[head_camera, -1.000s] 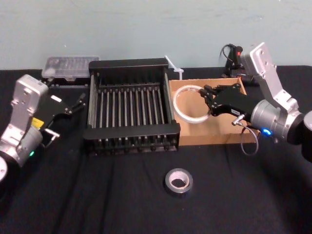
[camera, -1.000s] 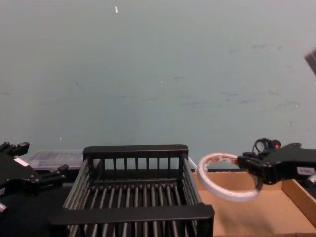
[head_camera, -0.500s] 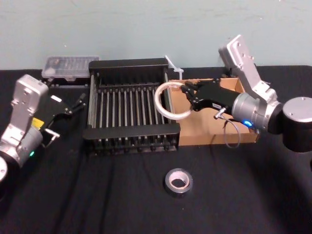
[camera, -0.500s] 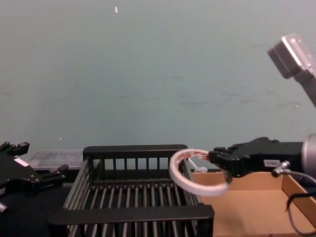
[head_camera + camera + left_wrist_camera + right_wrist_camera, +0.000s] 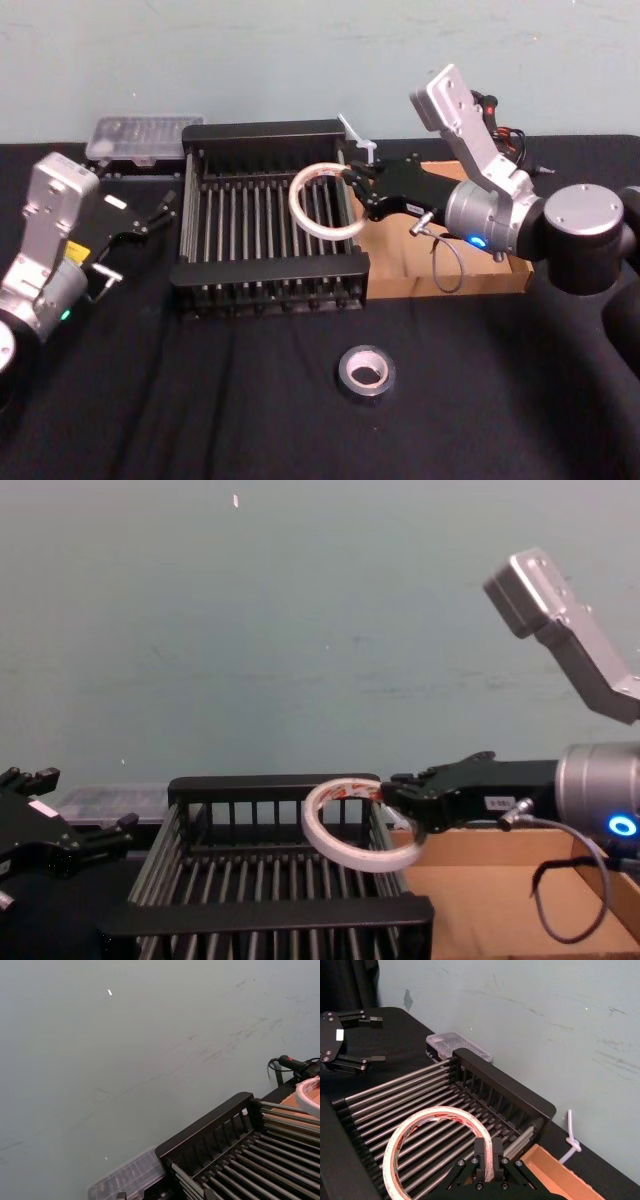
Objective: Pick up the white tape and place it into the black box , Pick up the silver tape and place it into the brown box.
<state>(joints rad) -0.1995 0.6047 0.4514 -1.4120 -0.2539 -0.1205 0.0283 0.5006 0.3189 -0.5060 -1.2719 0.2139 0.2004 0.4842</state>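
Observation:
My right gripper (image 5: 358,192) is shut on the white tape (image 5: 322,233), a thin ring with red marks inside. It holds the ring in the air over the right part of the black box (image 5: 268,268). In the right wrist view the fingers (image 5: 481,1156) pinch the ring's band (image 5: 440,1111) above the crate's bars. In the chest view the ring (image 5: 310,830) hangs level with the crate's back rim. The silver tape (image 5: 366,372) lies flat on the table in front of both boxes. The brown box (image 5: 400,255) sits right of the crate. My left gripper (image 5: 135,240) is parked open left of the crate.
A clear plastic case (image 5: 143,137) lies behind the crate's left corner. A white cord (image 5: 355,135) sticks up behind the gap between the boxes. Dark cables (image 5: 500,115) sit at the back right. The table wears a black cloth (image 5: 200,400).
My right gripper has carried the white tape leftward, from above the brown box to over the right side of the black box. The left arm and silver tape have not moved.

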